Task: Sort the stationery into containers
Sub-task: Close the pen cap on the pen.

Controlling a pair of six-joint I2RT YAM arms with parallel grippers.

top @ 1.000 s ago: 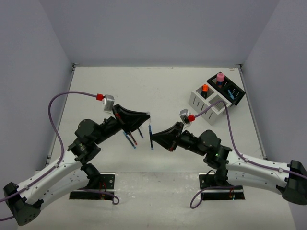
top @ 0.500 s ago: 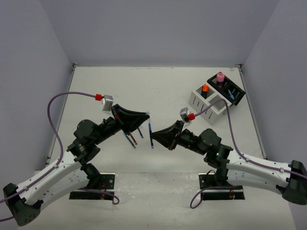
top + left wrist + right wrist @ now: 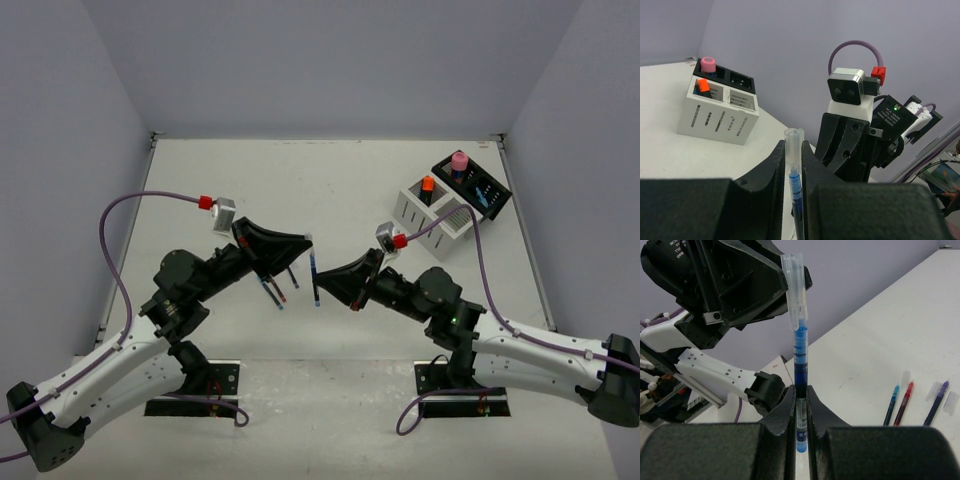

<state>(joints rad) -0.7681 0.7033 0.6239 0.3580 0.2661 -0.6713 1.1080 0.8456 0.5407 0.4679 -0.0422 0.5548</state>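
Above the desk's (image 3: 300,180) middle, the left end effector (image 3: 793,147) is clamped on the capped tip of a blue pen (image 3: 800,357), the right end effector (image 3: 800,392) gripping its barrel. Other pens (image 3: 904,399) lie below; white box (image 3: 412,212) and black box (image 3: 492,208) sit near the far right corner.

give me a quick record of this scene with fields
left tool: closed on clear cap
right tool: shut on blue pen
white box: orange highlighter inside
black box: pink cylinder inside
table: three loose pens, caps off
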